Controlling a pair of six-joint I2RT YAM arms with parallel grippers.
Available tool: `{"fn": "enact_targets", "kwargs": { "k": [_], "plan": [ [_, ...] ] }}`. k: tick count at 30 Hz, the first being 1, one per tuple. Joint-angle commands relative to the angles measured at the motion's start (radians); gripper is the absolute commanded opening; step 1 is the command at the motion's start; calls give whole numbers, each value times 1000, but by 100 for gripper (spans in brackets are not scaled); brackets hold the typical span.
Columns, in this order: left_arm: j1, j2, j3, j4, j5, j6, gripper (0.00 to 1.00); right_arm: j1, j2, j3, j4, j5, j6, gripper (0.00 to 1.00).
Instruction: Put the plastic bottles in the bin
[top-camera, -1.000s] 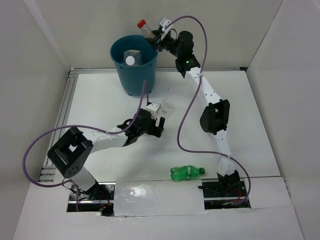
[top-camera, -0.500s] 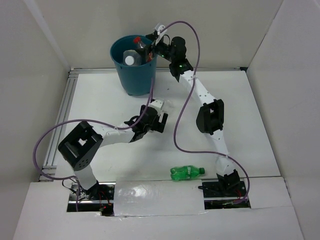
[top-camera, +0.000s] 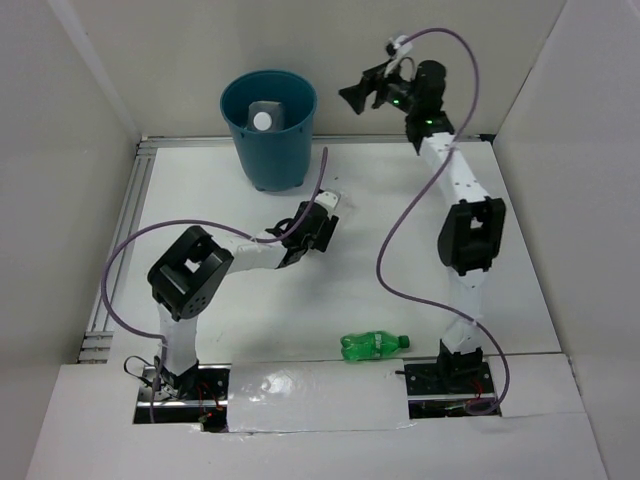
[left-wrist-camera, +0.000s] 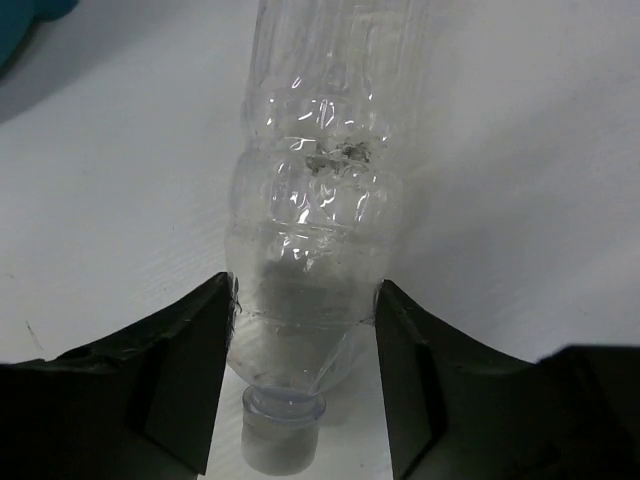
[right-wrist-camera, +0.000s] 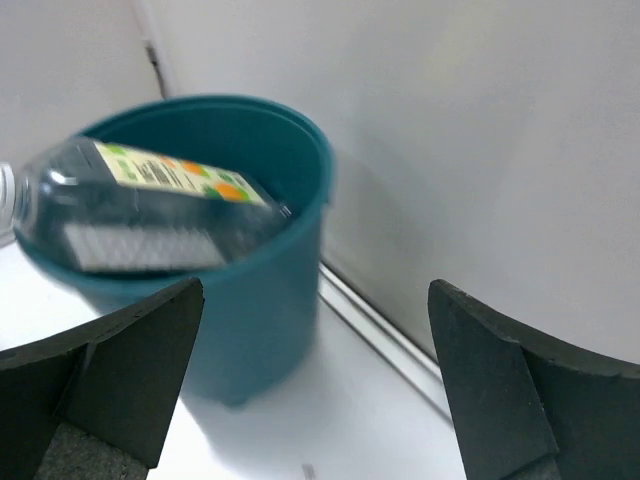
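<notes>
The teal bin (top-camera: 268, 140) stands at the back of the table, with a white-capped bottle (top-camera: 262, 120) inside. The right wrist view shows an orange-and-yellow-labelled bottle (right-wrist-camera: 150, 205) lying in the mouth of the bin (right-wrist-camera: 250, 290). My right gripper (top-camera: 352, 96) hangs open and empty to the right of the bin, high up by the back wall; its jaws (right-wrist-camera: 315, 300) are wide apart. My left gripper (top-camera: 322, 225) is at mid-table. A clear bottle (left-wrist-camera: 320, 200) lies there with its neck toward the wrist, and both fingers (left-wrist-camera: 190, 340) press its shoulders. A bright green bottle (top-camera: 374, 346) lies near the front edge.
White walls close in the table at the back and on both sides. A metal rail (top-camera: 135, 220) runs along the left edge. The purple cables (top-camera: 400, 240) loop over the table between the arms.
My right gripper opened over the bin, the red-capped bottle left it, and the arm swung away to the right. My left gripper slid forward round the clear bottle and closed onto it.
</notes>
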Motion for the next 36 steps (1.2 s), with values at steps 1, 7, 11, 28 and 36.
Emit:
{"fn": "enact_targets", "kwargs": {
  "k": [1, 7, 11, 28, 36],
  "plan": [
    [9, 45, 72, -35, 8, 42, 61, -83, -214, -151, -26, -103, 8, 100],
    [9, -107, 61, -52, 117, 18, 0, -213, -447, -447, -299, -258, -143, 83],
    [19, -255, 64, -36, 200, 18, 0, -299, -593, -628, -459, -319, -346, 28],
    [348, -154, 598, 54, 25, -258, 0, -359, -848, -1108, -656, -405, -601, 27],
    [436, 28, 839, 7, -93, -183, 0, -390, -857, -1137, -656, -434, -601, 29]
  ]
}}
